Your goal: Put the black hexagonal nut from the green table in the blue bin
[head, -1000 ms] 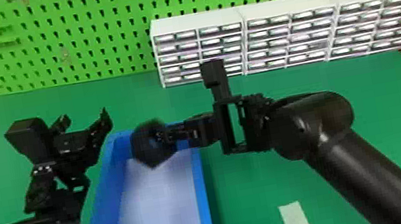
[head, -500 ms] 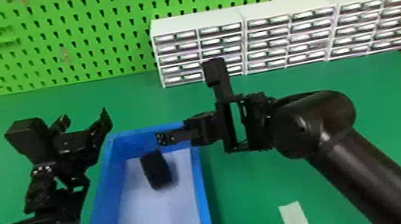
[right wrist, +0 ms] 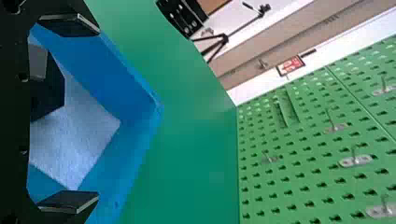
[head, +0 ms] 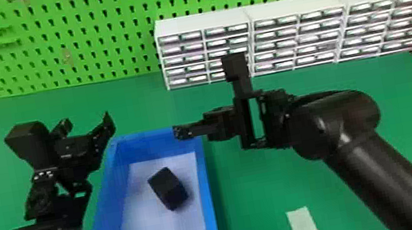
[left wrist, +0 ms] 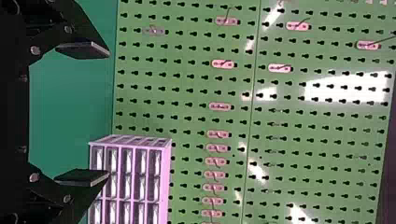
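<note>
The black hexagonal nut (head: 168,189) lies inside the blue bin (head: 210,221), on its pale floor. The right gripper (head: 182,132), fingers apart, hangs over the bin's far right corner; the left gripper (head: 88,123), also spread, is near its far left corner.

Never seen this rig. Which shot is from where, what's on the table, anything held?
It's a two-armed robot. One camera sits on its head, looking forward and down; each wrist carries another, its pictures turned sideways.

On the green table stands a blue bin with the black hexagonal nut lying inside. White drawer units stand at the back, by a green pegboard.

Nothing is held: the left gripper and right gripper are both open, with space between their fingers.
</note>
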